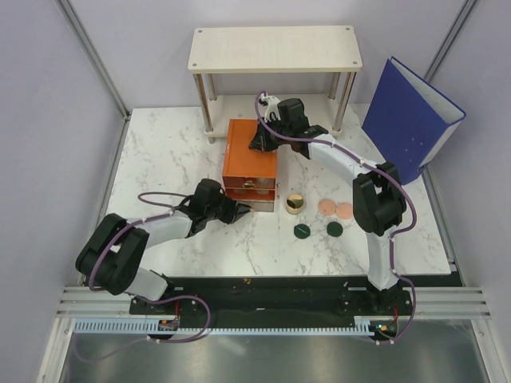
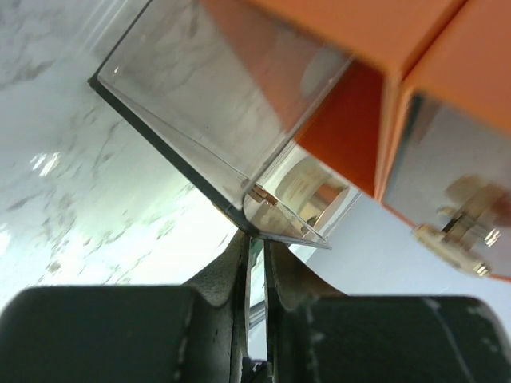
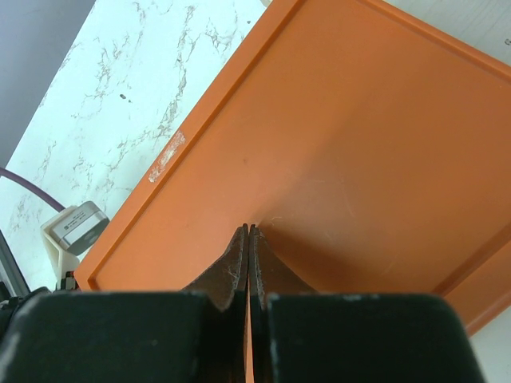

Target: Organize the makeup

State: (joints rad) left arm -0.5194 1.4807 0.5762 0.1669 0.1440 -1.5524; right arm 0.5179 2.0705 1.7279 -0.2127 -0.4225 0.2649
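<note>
On the marble table (image 1: 176, 159), top view: an orange box (image 1: 243, 155) of drawers stands near the middle, towards the back edge. A white shelf (image 1: 275, 48) is behind it, and a blue binder (image 1: 411, 116) stands at the back right corner.
- The right claw (image 1: 259, 144) rests on the box top.
- The left claw (image 1: 243, 211) is at the box's front, low to the table.
- Makeup lies loose on the table, right of the box front. The gold compact (image 1: 295, 203) is just beside the box. The peach discs (image 1: 327, 206) are further right, side by side and touching or nearly so. The green discs (image 1: 302, 231) are nearer the front edge and apart from each other.

Left wrist view: a clear drawer (image 2: 200, 104) stands out from the orange box front. The left claw (image 2: 254, 239) pinches the small knob at the middle of the drawer's front, and the fingers (image 2: 223, 271) are almost together around it. A pale, gold-rimmed round shape shows through the clear wall; I cannot tell what it is. A second drawer front with a small metal knob sits at the right.

Right wrist view: the right claw (image 3: 248, 231) is pressed together with nothing between the fingers. Its tips are on the flat orange box top (image 3: 343, 144), near the left rim. Marble shows beyond that rim.
</note>
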